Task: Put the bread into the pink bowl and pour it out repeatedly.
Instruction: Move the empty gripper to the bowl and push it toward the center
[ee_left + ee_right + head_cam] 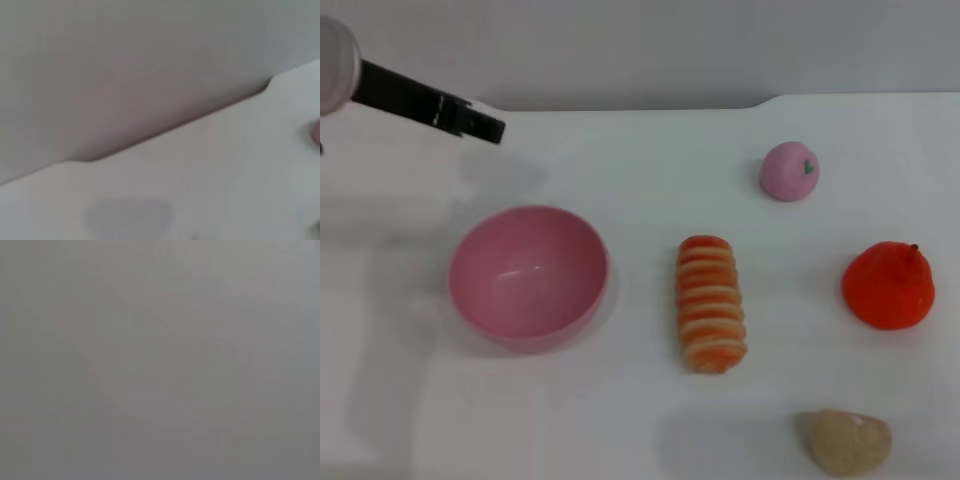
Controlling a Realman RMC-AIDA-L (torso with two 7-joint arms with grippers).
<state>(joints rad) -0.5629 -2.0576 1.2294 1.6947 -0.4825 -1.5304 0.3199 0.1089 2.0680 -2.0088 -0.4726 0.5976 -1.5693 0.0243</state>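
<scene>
Left claw [485,127] hovering over the far left of the table [640,160], well behind the pink bowl [528,275]; whether spread or pinched, cannot tell. Right claw not showing anywhere. Pink bowl sitting upright and empty, left of centre. Bread [710,302] lying lengthwise just beside it toward the right, not touching, striped side up. Probably handling as light and a little squashy, with ridges offering grip; gripping across the narrow middle looking the safest hold. Bowl likely light and slick, so apt to slide when tipped. Counting: one bowl, one bread, one small pink ball [788,170], one orange fruit [888,285], one beige lump [847,441].
</scene>
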